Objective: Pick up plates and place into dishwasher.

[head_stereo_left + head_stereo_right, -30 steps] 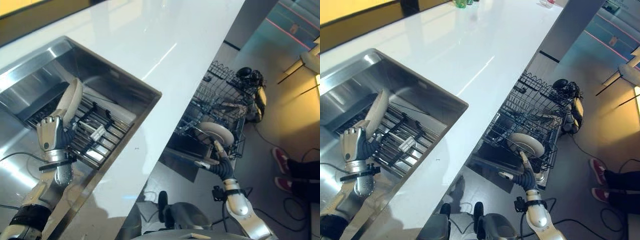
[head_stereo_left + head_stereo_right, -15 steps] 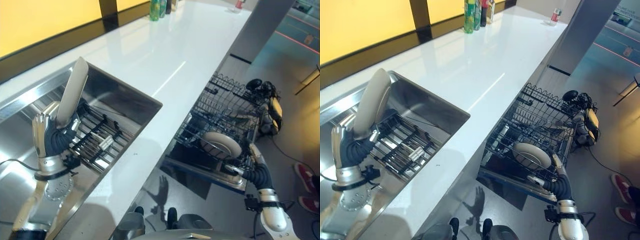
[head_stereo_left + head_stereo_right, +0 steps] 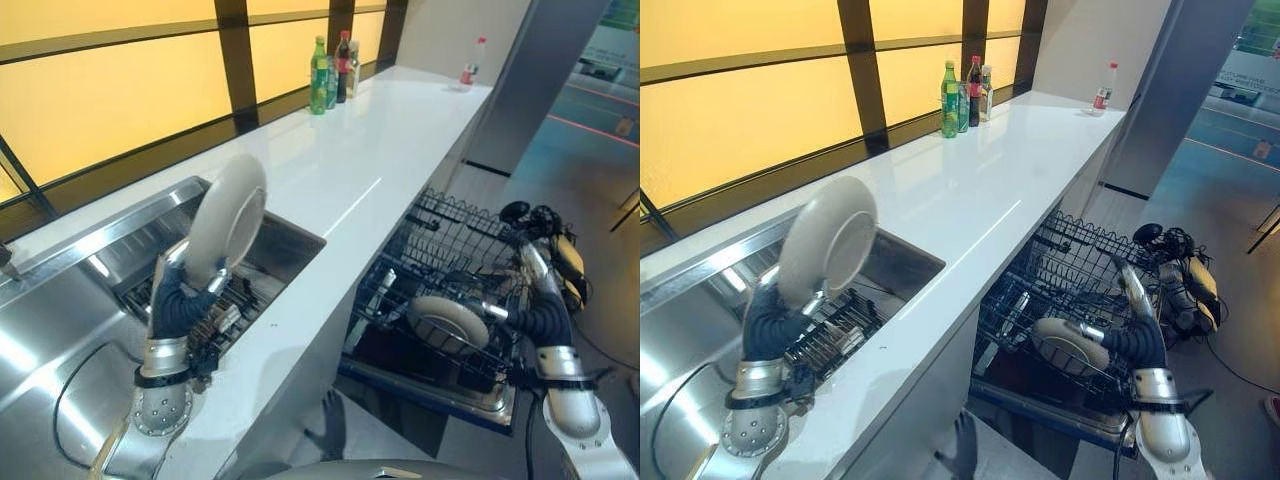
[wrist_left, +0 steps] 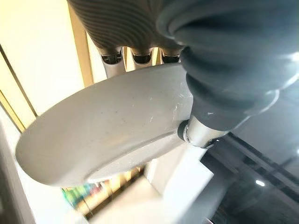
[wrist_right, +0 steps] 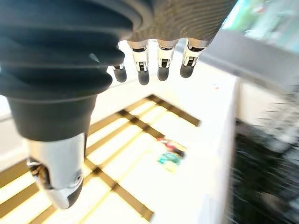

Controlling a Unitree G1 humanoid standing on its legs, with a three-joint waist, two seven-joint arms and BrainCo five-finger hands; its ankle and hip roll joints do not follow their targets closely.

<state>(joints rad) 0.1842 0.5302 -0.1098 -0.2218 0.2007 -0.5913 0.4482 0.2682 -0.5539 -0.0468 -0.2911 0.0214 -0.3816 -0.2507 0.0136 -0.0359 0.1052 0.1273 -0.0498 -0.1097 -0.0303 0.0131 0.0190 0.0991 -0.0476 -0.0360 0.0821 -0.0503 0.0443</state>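
White bench [image 3: 400,130] with sink [image 3: 290,235], dishwasher rack [image 3: 450,270] pulled out beside it.
Left hand [image 3: 183,300] grips a white plate [image 3: 228,222] upright above the sink; right hand [image 5: 154,60], fingers straight, hovers over the rack holding another plate [image 3: 1068,345].

Long white bench [image 3: 350,150] runs from near left to far right. Steel sink [image 3: 120,250] sunk into its near-left end, w/ a dark wire rack [image 3: 835,335] lying in the basin. At far end by the window: group of bottles [image 3: 965,95], green and dark ones, standing close together. One more small bottle w/ red label [image 3: 1102,90] stands well apart, at the bench's far right corner. Rest of the bench top is bare, glossy.
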